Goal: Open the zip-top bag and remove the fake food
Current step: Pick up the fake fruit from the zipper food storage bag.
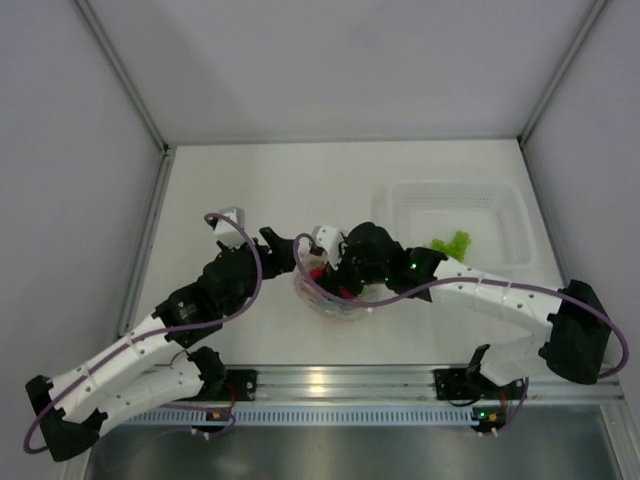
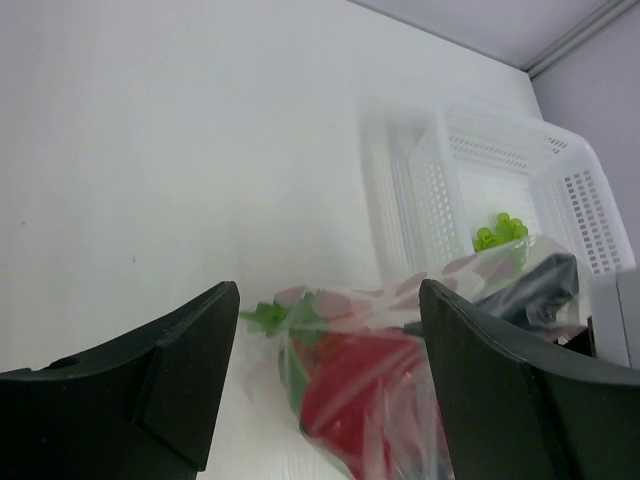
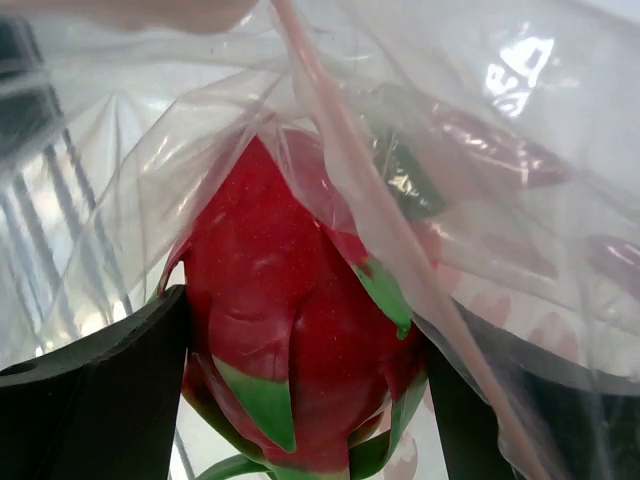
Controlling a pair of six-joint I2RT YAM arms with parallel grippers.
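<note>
The zip-top bag [image 1: 332, 298] hangs crumpled above the white table just ahead of both arms. My right gripper [image 1: 338, 276] reaches into its mouth. In the right wrist view the magenta dragon fruit [image 3: 290, 330] with green tips fills the gap, and both fingers [image 3: 100, 400] press against its sides; the pinkish zip strip [image 3: 350, 190] runs across it. My left gripper [image 2: 328, 300] stands open just left of the bag [image 2: 440, 300], touching nothing. Through the film I see red fake food [image 2: 360, 390] and a green leafy piece [image 2: 268, 316].
A rigid white basket [image 1: 510, 215] stands at the back right with a green piece [image 1: 450, 243] in its near corner; the left wrist view shows the same basket [image 2: 500, 160] just beyond the bag. Grey walls close in the table on three sides.
</note>
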